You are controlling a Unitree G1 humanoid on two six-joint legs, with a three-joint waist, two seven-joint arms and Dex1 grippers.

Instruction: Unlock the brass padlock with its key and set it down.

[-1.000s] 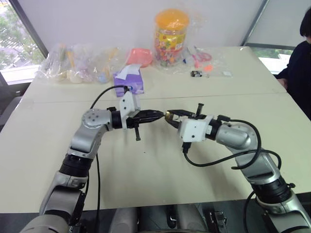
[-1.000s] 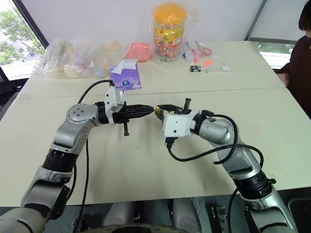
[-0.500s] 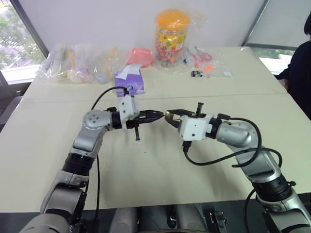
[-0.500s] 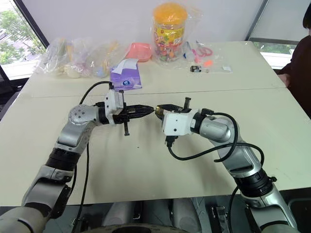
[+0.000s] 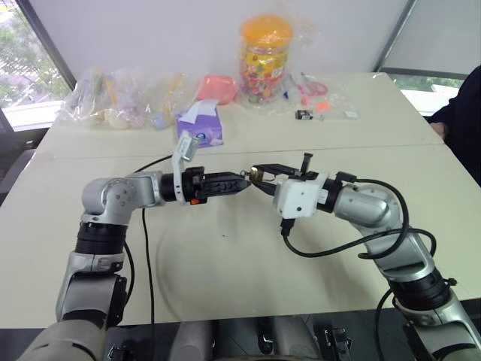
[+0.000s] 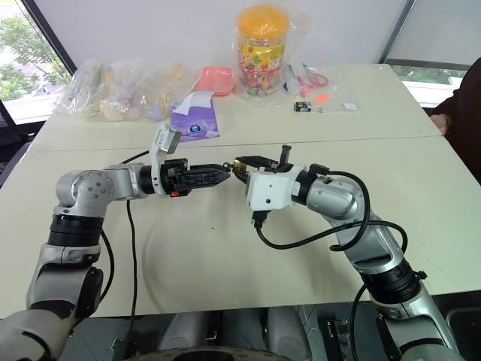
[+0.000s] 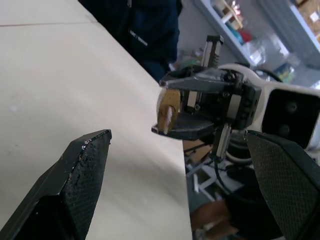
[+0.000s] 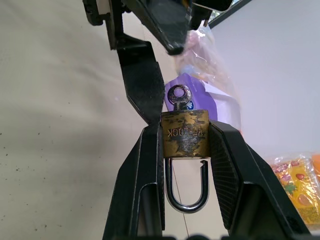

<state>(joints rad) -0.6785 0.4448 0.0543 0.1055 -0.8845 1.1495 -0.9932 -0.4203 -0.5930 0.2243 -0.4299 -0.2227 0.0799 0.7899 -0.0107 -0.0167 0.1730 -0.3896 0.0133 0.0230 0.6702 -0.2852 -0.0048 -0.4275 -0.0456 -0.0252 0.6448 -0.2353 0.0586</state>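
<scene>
Padlock [image 8: 184,132] clamped by its brass body between the two fingers of the right gripper [image 5: 259,174], held in the air above the table [image 5: 248,256], about midway between the two arms. Brass face worn and stamped with lettering. Key [image 8: 179,96] seated in the keyhole, its round silver bow sticking out past the body toward the left gripper [image 5: 239,183]. Silvery shackle [image 8: 187,185] hanging back between the right fingers toward the wrist; one leg seated in the body, the other ending at a small gap just short of it.

Left gripper level and pointing at the padlock, fingers spread wide apart and holding nothing. Padlock and key framed in the gap between those fingers in the left wrist view, close but not touching. One left finger [image 8: 141,80] right beside the key bow in the right wrist view, contact not clear.

Farther back on the table: purple tissue box [image 5: 200,125], orange-lidded jar [image 5: 264,56] of colourful sweets, pink dish [image 5: 218,87], clear bags [image 5: 120,98] of small items along the far edge, small black-and-white gadget [image 5: 304,114]. Dark sleeve [image 5: 460,113] of a person at the right edge.
</scene>
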